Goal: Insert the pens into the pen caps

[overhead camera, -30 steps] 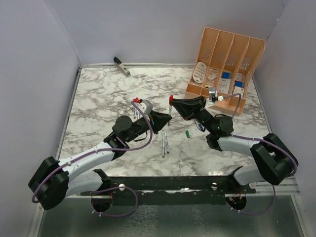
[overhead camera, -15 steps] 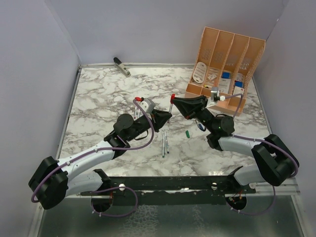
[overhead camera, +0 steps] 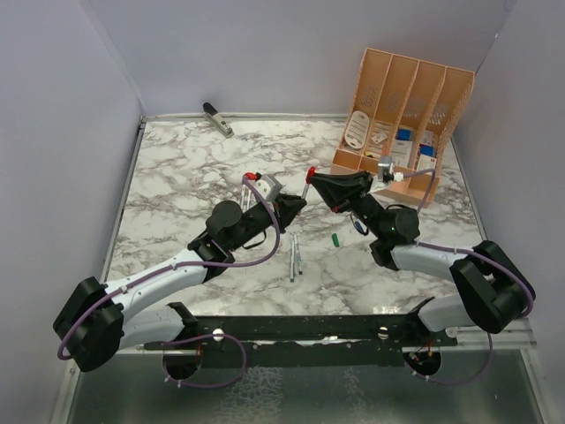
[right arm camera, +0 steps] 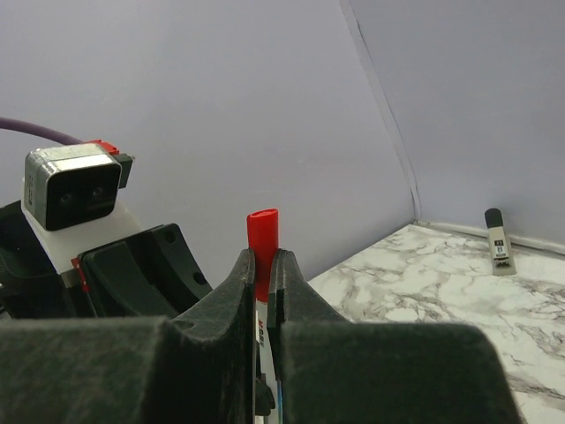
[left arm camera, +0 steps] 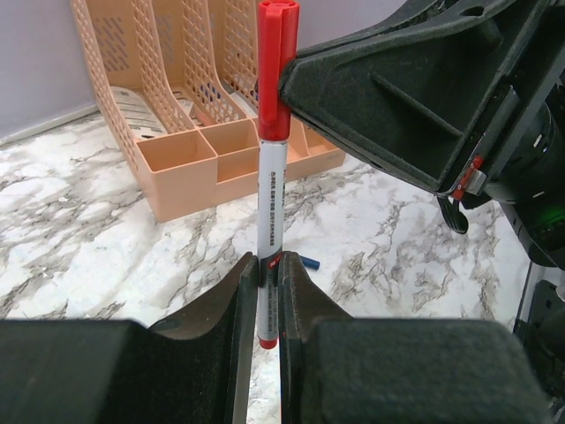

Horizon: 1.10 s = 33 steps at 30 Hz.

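Pinching the lower end of the red pen (left arm camera: 268,203), the left claw (left arm camera: 267,265) has its two fingers drawn in until only the barrel's width parts them. The pen stands upright between them, its small red tip showing just below the grip. The white barrel rises clear of the fingers, and the red cap (left arm camera: 275,71) sits over its top end. How far the cap is pushed on cannot be told.

The right claw (right arm camera: 262,256) is closed just as narrowly on that cap (right arm camera: 262,231), which pokes up red between its two dark fingers. In the left wrist view its black bulk leans in from the right and presses against the cap's side.

From overhead the two claws meet tip to tip above the middle of the desk (overhead camera: 177,177), the left claw (overhead camera: 296,205) reaching in from the left and the right claw (overhead camera: 313,179) from the right, with the pen held off the surface between them.

Below them two more pens (overhead camera: 294,256) lie side by side on the marble, and a green cap (overhead camera: 336,238) lies apart to their right. A blue cap (left arm camera: 309,262) rests on the desk behind the held pen. An orange file rack (overhead camera: 406,97) stands at the far right, and a grey-black tool (overhead camera: 218,119) lies at the far left edge.
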Each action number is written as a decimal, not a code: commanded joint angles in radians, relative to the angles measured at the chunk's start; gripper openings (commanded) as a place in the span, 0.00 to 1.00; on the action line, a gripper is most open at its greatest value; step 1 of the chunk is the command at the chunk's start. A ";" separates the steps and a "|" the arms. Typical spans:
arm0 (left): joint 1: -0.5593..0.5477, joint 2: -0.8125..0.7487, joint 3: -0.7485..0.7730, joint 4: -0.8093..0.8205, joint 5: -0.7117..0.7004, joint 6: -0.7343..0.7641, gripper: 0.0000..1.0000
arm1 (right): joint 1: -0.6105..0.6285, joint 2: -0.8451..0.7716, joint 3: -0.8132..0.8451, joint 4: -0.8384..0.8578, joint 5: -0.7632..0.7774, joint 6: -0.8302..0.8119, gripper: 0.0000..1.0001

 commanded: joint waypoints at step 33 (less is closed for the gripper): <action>0.011 -0.103 0.048 0.362 -0.091 0.021 0.00 | 0.096 0.115 -0.048 -0.244 -0.036 -0.098 0.01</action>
